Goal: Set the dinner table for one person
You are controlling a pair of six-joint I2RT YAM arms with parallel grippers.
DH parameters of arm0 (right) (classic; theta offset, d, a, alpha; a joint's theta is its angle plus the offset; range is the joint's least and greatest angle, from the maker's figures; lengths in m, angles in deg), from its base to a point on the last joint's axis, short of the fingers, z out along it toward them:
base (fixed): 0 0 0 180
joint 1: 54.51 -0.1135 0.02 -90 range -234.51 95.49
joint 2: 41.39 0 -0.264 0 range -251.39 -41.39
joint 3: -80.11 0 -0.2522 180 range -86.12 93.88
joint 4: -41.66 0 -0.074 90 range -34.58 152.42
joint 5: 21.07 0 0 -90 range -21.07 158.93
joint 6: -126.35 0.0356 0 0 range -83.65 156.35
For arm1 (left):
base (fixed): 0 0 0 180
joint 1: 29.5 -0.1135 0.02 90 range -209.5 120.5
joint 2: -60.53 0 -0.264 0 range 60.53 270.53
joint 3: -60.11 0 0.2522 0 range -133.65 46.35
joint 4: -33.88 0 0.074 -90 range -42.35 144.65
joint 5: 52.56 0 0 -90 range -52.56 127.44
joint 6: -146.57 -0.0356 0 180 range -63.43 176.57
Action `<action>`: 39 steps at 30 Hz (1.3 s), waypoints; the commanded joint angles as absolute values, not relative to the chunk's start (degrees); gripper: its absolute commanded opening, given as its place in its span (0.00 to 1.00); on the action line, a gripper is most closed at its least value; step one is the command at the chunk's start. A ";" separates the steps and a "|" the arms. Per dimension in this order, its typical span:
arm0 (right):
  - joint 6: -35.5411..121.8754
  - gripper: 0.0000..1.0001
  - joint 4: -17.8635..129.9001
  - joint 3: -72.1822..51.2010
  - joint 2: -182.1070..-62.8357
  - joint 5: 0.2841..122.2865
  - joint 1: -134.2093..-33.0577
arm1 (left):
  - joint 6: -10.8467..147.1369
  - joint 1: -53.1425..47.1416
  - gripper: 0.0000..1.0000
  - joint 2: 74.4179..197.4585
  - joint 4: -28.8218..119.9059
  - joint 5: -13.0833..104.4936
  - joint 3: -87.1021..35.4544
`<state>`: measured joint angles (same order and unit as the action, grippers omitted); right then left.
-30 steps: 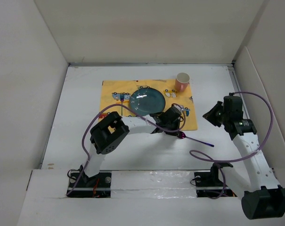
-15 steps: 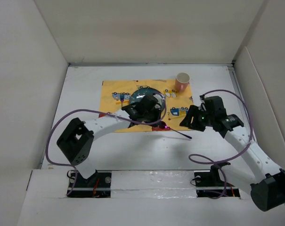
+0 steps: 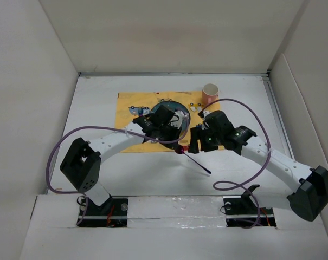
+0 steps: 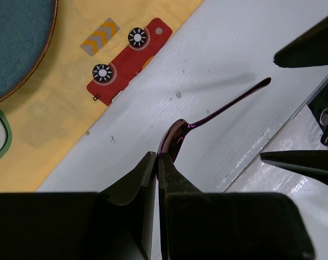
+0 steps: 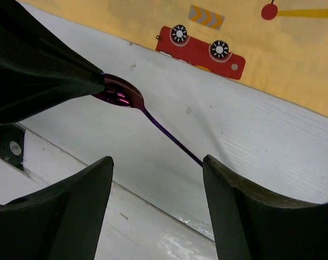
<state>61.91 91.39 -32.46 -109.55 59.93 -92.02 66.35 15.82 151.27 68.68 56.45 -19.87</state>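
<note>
A thin purple spoon (image 3: 195,162) hangs just above the white dinner table (image 3: 98,162), off the yellow cloth's near edge. My left gripper (image 3: 178,145) is shut on its bowl, as the left wrist view shows with the gripper (image 4: 156,156) pinching the spoon (image 4: 218,111). The handle points toward the near right. My right gripper (image 3: 196,142) is open right beside it. In the right wrist view that gripper (image 5: 157,160) straddles the spoon (image 5: 153,122) handle without touching it.
A yellow cloth (image 3: 131,108) printed with vehicles lies mid-table. On it sit a blue plate (image 3: 177,111), partly hidden by the left arm, and a pink cup (image 3: 209,93) at the far right corner. Purple cables loop off both arms. Walls close three sides.
The left arm carried the spoon left and up, off the cloth's edge. The right arm swung left to the spoon and its jaws opened wide.
</note>
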 commanded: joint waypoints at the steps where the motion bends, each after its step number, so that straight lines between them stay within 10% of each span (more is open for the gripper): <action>1: 57.63 0.72 89.96 -28.21 -112.56 61.55 -93.44 | 62.98 16.03 0.00 149.65 72.16 58.80 -23.70; 19: 54.46 0.58 84.52 -29.43 -118.99 49.69 -95.11 | 62.37 7.07 0.00 143.50 75.95 67.06 -25.20; 24: 54.72 0.33 83.11 -29.87 -119.09 48.54 -95.11 | 62.10 6.01 0.00 143.33 76.39 67.68 -25.20; 26: 55.16 0.04 82.84 -29.79 -119.09 48.36 -95.11 | 62.10 6.01 0.00 143.24 76.47 67.42 -25.11; 30: 57.27 0.00 81.62 -29.35 -117.68 49.41 -94.59 | 63.15 5.48 0.00 142.80 76.39 63.20 -25.64; 39: 61.22 0.00 79.42 -29.70 -115.92 51.61 -84.67 | 69.74 -1.37 0.50 137.35 69.97 59.60 -28.09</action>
<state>59.14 83.02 -30.38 -117.68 49.46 -87.76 66.11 0.63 142.51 73.89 62.11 -23.83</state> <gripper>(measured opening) 0.036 0.466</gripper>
